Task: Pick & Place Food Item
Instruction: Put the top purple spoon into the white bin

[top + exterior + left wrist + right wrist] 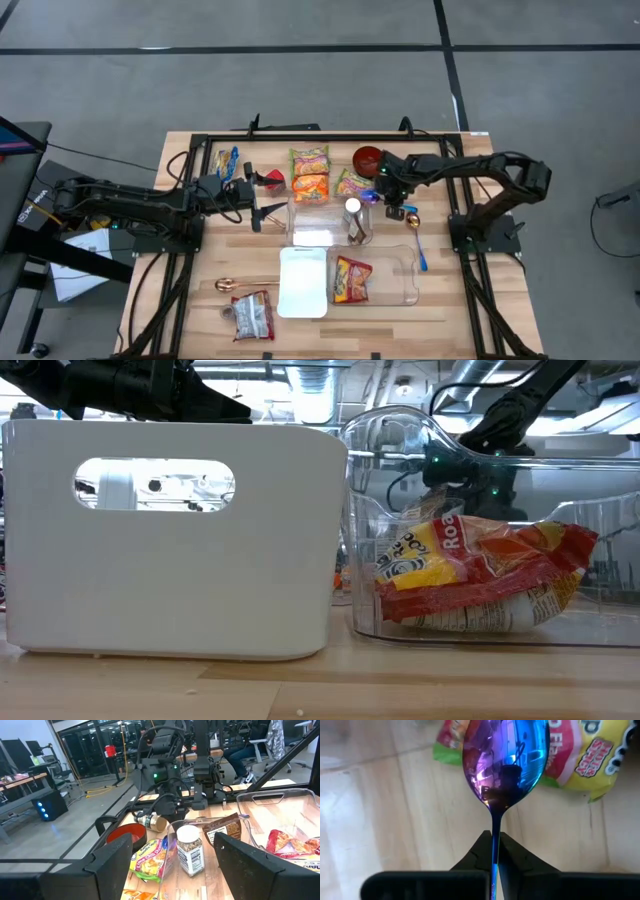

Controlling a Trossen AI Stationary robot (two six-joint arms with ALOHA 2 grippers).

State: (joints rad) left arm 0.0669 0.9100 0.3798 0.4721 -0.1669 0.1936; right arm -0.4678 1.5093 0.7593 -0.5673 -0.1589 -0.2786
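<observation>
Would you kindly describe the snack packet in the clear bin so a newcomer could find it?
Find the white bin at the table's front edge; the clear bin sits directly to its right. Inside lies the red-and-yellow snack packet, alone in that bin; the nearest other packet is in another clear bin just behind.

Legible text is scarce and mostly partial.

Low view: the red and yellow snack packet in the clear bin shows the letters "Roa" in white on red; the remainder is lost in the crumpled foil. Small print lower on the same packet is too fine to read.

Right wrist view: the yellow noodle packet on the wooden table shows "HOT & SPICY" in a dark badge, mirrored or turned, plus large white letters on pink, "Fla".

Left wrist view: the jar label and the brown pouch carry print, unreadable.

High view: nothing readable.
</observation>
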